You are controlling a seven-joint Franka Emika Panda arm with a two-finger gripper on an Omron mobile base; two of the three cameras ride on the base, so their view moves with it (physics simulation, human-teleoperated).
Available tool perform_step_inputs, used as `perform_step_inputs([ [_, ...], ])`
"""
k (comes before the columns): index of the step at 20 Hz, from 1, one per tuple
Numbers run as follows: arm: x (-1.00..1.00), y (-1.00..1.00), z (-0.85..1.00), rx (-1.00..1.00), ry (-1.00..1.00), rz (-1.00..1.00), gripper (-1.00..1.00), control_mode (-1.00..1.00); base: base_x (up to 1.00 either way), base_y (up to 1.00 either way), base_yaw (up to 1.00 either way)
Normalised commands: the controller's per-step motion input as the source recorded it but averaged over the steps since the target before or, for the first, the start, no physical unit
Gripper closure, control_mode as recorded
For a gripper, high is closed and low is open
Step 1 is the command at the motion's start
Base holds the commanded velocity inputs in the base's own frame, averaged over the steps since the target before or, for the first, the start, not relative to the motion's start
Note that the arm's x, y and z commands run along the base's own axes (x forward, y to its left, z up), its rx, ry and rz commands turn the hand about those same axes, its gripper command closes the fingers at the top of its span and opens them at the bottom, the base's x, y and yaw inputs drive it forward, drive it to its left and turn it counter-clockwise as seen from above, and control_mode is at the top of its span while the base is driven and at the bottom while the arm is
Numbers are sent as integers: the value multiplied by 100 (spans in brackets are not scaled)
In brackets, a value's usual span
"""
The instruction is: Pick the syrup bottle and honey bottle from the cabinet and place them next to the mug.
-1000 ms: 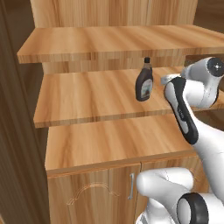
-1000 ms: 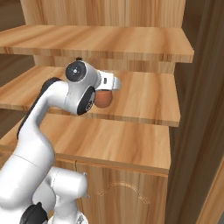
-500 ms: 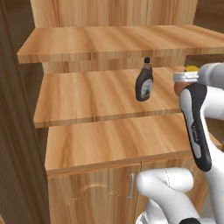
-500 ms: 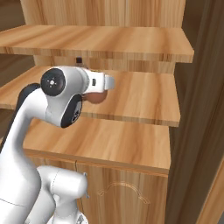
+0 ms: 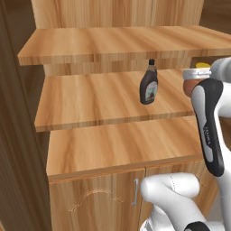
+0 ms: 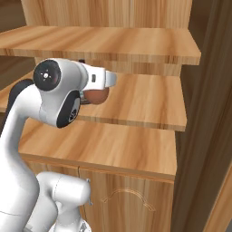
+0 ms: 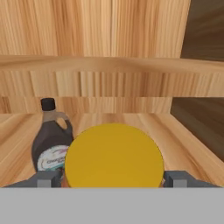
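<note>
Tool (image 7: pixel 113 178) held the honey bottle (image 7: pixel 113 156), lifted off the middle shelf of the cabinet (image 5: pixel 113 97). Hand view showed the yellow lid between the two fingertips (image 7: pixel 47 179), one on each side, spread wide. The pads were already bearing on the jar, so I'd call it closed around the jar, holding it.

Syrup bottle (image 5: pixel 148 84) stood upright on the same shelf, left of the jar; in the hand view it sat just behind and left of the lid, close. Mug location unknown from these views.

Risks as I read them:
- Jar is round and wide for this tool. If it wasn't centred, closing could have pushed it sideways instead of seating it, or it could have slipped out on the lift.
- Any leftward shove puts the jar or a finger into the syrup bottle; its narrow neck and tall body make it the one likely to tip.
- Upper shelf edge hung close above the wrist, so headroom looked small. A straight-up lift risked hitting it; pulling out toward the near edge first looked safer.

Room: cabinet side wall stood to the right, with some bare shelf between. Near shelf edge was just below the jar. The lower shelf in front was bare plank.
</note>
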Motion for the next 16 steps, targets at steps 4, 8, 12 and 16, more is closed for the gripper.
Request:
perform_step_inputs([
  [4,0,0,0,0,0,0,100,-100,0,0,0],
  [8,0,0,0,0,0,0,100,100,-72,20,-3],
  [12,0,0,0,0,0,0,100,100,-100,46,-4],
  [16,0,0,0,0,0,0,100,100,-100,60,0],
])
